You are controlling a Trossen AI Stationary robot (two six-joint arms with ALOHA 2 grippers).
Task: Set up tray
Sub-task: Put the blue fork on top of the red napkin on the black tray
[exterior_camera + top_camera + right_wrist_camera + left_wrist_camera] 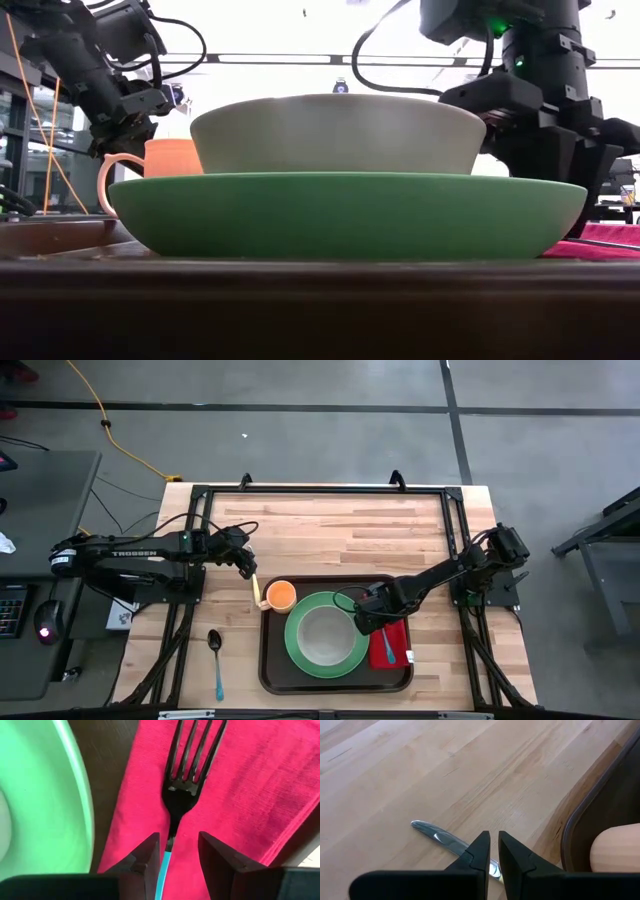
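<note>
The dark brown tray [272, 660] holds a green plate [300, 652] with a pale bowl [325, 635] in it, an orange cup [281, 596], and a magenta napkin [396, 652]. A fork [187, 770] with dark tines and a blue handle lies on the napkin [250, 795]. My right gripper [179, 845] is open low over the napkin, with a finger on either side of the fork's handle. My left gripper [493, 837] hovers above a knife [437, 836] lying flat on the wood beside the tray's left rim [570, 835]. Its fingers are shut to a slim gap.
A spoon [216, 660] with a blue handle lies on the bare wood left of the tray, near the table's near edge. The cup [617, 850] stands just inside the tray rim close to my left gripper. Bare wood stretches across the far half of the table.
</note>
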